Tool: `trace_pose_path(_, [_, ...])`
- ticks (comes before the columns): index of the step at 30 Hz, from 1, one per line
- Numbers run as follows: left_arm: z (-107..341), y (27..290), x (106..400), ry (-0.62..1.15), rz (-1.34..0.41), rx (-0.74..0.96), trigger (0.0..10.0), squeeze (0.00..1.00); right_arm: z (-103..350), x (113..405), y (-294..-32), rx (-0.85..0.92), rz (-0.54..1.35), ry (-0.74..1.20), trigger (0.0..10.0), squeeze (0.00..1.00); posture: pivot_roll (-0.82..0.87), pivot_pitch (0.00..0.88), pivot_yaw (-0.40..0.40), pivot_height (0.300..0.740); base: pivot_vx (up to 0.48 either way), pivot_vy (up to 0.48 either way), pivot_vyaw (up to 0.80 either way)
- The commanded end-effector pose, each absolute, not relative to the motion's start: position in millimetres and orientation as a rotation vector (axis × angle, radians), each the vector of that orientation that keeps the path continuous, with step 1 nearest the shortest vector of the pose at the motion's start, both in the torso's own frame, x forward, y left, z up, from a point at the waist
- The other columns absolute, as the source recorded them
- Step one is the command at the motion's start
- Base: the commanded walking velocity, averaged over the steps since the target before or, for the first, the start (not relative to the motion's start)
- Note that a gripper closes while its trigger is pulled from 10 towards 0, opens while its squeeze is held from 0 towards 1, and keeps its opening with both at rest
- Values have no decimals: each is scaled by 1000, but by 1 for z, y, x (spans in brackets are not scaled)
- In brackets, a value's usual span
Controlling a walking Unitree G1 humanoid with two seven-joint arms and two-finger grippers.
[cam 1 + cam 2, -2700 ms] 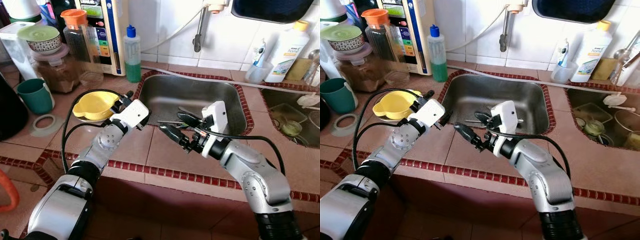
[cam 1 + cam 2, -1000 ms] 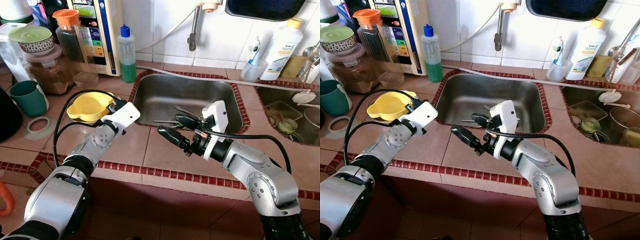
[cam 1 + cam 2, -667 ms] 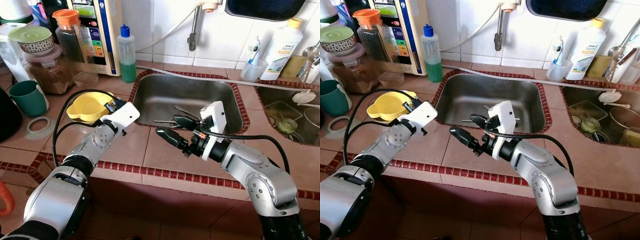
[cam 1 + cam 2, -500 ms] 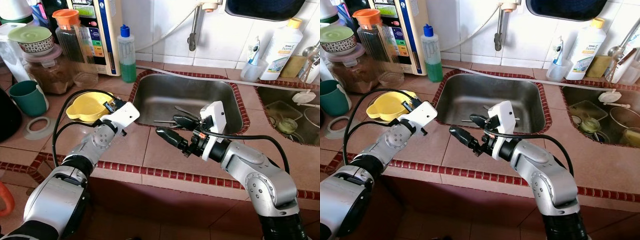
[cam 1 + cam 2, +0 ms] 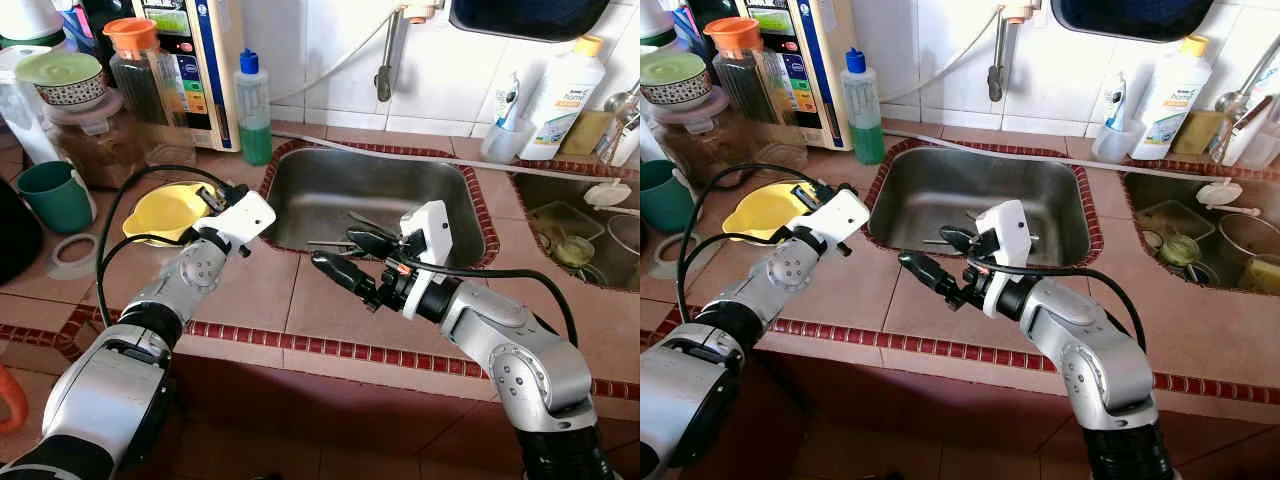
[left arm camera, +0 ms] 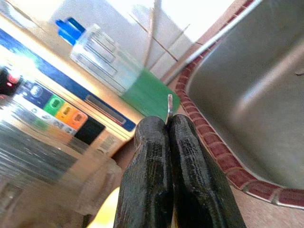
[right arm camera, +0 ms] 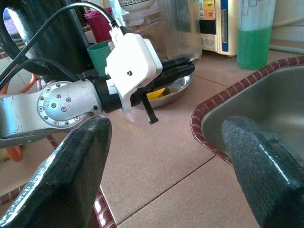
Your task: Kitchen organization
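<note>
Left end effector [image 5: 212,200]: clenched on a thin metal utensil [image 6: 169,105], poised over the yellow bowl [image 5: 163,212], I guess to drop it there.
Right end effector [image 5: 352,260]: spread wide, empty, at the sink [image 5: 440,190] rim, handy for the cutlery [image 5: 335,243] inside.
Tabletop [image 5: 270,290]: bare between them.
</note>
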State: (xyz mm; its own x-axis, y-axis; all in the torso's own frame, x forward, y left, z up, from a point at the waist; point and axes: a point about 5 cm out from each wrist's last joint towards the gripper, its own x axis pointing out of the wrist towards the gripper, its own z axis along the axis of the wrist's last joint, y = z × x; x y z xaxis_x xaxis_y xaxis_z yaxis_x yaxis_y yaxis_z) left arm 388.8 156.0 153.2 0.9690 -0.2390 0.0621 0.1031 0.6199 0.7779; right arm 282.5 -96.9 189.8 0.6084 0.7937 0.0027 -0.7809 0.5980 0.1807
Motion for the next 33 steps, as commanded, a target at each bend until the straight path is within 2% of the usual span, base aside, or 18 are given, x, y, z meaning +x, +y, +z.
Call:
trace_pose_path(1, [167, 151, 392, -232, -191, 899, 0, 0, 194, 284, -96, 161, 921, 63, 10000, 0, -85, 34, -9, 740, 0, 0, 0])
trace_pose_path(15, [192, 138, 391, -466, -124, 901, 0, 0, 195, 287, -95, 162, 924, 56, 10000, 0, -80, 27, -17, 740, 0, 0, 0])
trace_pose_path(24, [223, 121, 389, -653, -109, 836, 0, 0, 196, 289, -94, 162, 928, 48, 10000, 0, -75, 24, -18, 740, 0, 0, 0])
trace_pose_path(28, [235, 109, 385, -729, -152, 782, 0, 0, 196, 289, -94, 163, 926, 46, 10000, 0, -73, 24, -19, 740, 0, 0, 0])
trace_pose_path(33, [254, 95, 382, -738, -207, 493, 0, 0, 196, 294, -94, 164, 898, 36, 10000, 0, -65, 27, -18, 740, 0, 0, 0])
